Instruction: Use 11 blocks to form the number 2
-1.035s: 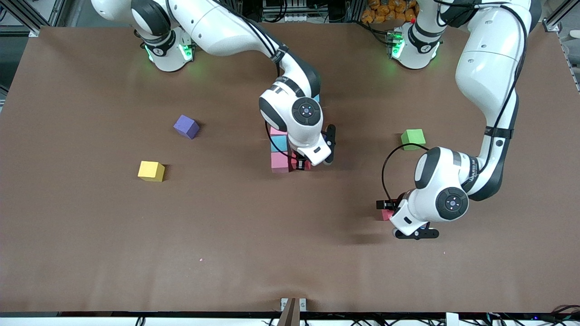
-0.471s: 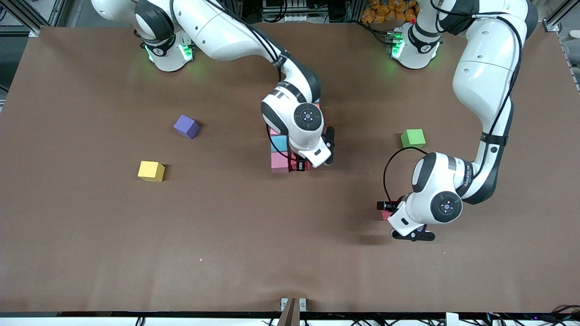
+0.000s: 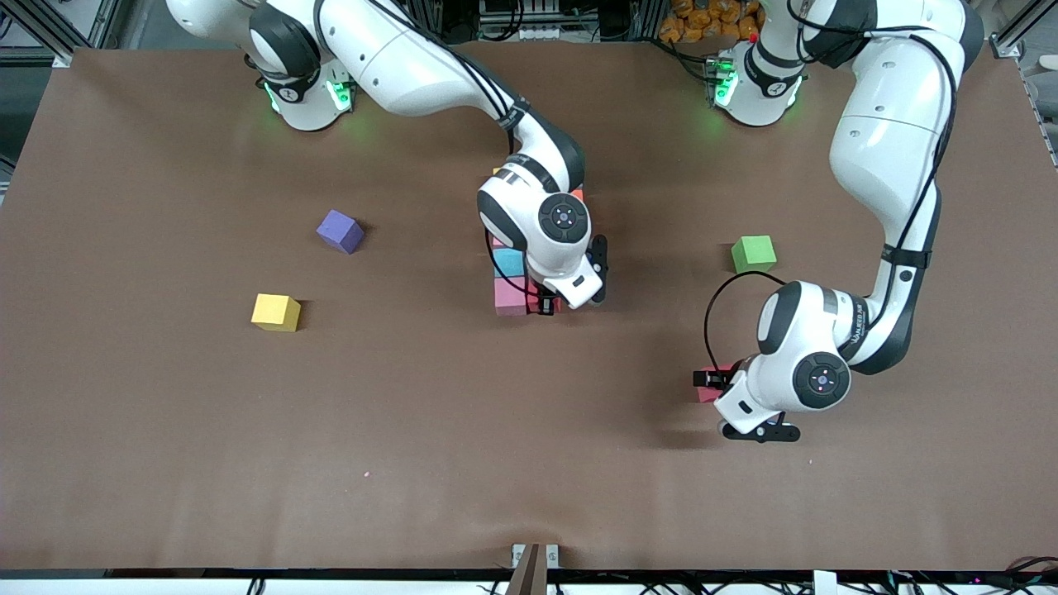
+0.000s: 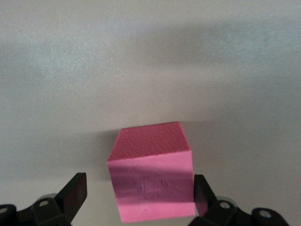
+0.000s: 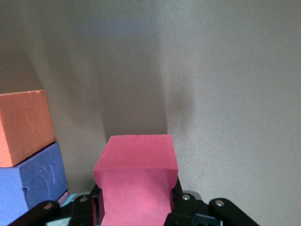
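Brown tabletop [image 3: 165,430] is shared: a pink block [image 4: 153,176] is straddled by the wide-open left gripper [image 4: 141,197]; beside the block stack [image 3: 508,281], a pink block [image 5: 136,179] is clamped by the right gripper [image 5: 136,207].

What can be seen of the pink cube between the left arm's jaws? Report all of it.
The pink cube is a small matte block with a foam-like, finely grained surface and sharp edges. It sits flat on the brown table, toward the left arm's end, nearer to the front camera than the green cube. The left gripper straddles it with jaws open, one on each side. One jaw stands clear of it; contact at the other cannot be told. From the front, the wrist mostly hides it.
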`<state>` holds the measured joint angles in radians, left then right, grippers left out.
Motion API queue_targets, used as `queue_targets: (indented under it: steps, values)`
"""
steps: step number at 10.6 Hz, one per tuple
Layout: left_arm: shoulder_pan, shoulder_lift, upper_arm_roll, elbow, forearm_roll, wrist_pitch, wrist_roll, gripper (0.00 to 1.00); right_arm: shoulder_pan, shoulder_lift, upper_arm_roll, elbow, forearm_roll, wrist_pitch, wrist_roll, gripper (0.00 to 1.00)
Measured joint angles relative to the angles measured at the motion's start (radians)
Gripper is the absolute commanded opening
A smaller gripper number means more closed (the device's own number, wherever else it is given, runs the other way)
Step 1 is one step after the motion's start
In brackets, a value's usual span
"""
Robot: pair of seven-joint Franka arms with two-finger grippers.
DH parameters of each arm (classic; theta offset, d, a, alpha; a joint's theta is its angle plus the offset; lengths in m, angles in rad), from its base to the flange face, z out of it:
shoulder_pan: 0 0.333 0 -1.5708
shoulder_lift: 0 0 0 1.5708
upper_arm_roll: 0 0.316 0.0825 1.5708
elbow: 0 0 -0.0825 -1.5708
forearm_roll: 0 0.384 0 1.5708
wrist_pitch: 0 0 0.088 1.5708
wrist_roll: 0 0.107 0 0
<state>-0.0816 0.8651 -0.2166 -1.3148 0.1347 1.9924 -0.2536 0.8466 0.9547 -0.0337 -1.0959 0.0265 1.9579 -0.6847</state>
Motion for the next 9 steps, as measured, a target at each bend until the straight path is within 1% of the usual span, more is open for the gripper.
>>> queue_targets:
  steps: [2,3,4,5,7,9]
  values:
    - [-0.002,0.016,-0.002,-0.001,0.0,0.007,-0.007,1.0,0.0,0.003,0.0,0.0,-0.004,0.0,0.0,0.24]
    - [-0.004,0.021,-0.003,-0.001,0.0,0.015,-0.018,0.88,0.0,0.005,0.0,0.0,-0.005,0.001,0.0,0.24]
    - [-0.005,0.025,-0.003,-0.001,0.0,0.019,-0.024,0.75,0.0,0.008,-0.001,0.0,-0.005,0.002,0.0,0.24]
    - [-0.005,0.026,-0.003,-0.001,0.0,0.021,-0.025,0.64,0.0,0.011,-0.001,0.001,-0.005,0.003,0.0,0.24]
    - [-0.005,0.026,-0.004,0.001,0.0,0.04,-0.025,0.48,-0.001,0.017,-0.001,0.001,-0.005,0.009,0.0,0.24]
    - [-0.006,0.026,-0.005,0.007,0.0,0.047,-0.025,0.26,-0.002,0.022,-0.002,0.002,-0.006,0.015,0.0,0.24]
